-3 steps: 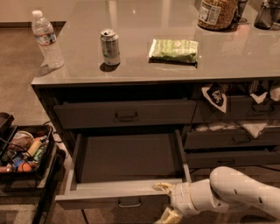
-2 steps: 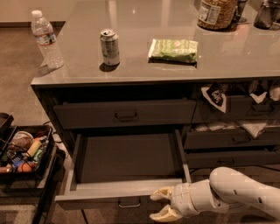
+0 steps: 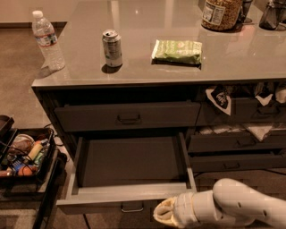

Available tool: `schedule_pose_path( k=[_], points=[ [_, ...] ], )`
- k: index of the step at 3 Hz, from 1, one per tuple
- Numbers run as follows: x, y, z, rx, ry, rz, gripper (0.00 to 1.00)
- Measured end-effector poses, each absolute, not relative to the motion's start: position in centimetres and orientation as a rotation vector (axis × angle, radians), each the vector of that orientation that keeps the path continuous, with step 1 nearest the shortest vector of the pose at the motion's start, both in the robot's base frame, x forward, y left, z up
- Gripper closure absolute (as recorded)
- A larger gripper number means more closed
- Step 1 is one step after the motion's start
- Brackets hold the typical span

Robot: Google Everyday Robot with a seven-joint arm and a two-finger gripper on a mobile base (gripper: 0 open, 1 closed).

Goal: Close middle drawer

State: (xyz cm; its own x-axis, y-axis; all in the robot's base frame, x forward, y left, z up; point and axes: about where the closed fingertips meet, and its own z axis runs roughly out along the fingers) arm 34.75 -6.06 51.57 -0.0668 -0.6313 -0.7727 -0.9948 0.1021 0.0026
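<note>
The middle drawer (image 3: 129, 197) is a wide dark grey drawer, pulled far out, with its deep dark interior exposed. Its small metal pull handle (image 3: 132, 208) sits at the centre of the flat front. My gripper (image 3: 166, 214), cream-coloured on a white arm, is low in the view. It is just in front of the drawer's front panel, right of the handle and close to the panel. I cannot tell whether it touches the panel.
The wide top drawer (image 3: 129, 117) above is closed. Narrower drawers (image 3: 237, 143) on the right have white cloth sticking out. On the counter stand a water bottle (image 3: 47, 40), a can (image 3: 112, 48), a green packet (image 3: 177, 51) and a jar (image 3: 220, 13). A black cart (image 3: 27, 156) of items stands at the left.
My gripper has dropped slightly from the drawer's top front edge to in front of the front panel. The drawer is as far out as before.
</note>
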Motion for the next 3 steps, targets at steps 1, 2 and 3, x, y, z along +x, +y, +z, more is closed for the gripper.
schedule_pose_path(
  k=[1,2,3],
  points=[
    [33.7,-5.6,47.3,-1.531,1.766,0.693,1.0],
    [33.7,-5.7,43.0,-1.464,1.781,0.624,1.0],
    [34.7,-6.2,40.3,-1.427,1.808,0.564,1.0]
  ],
)
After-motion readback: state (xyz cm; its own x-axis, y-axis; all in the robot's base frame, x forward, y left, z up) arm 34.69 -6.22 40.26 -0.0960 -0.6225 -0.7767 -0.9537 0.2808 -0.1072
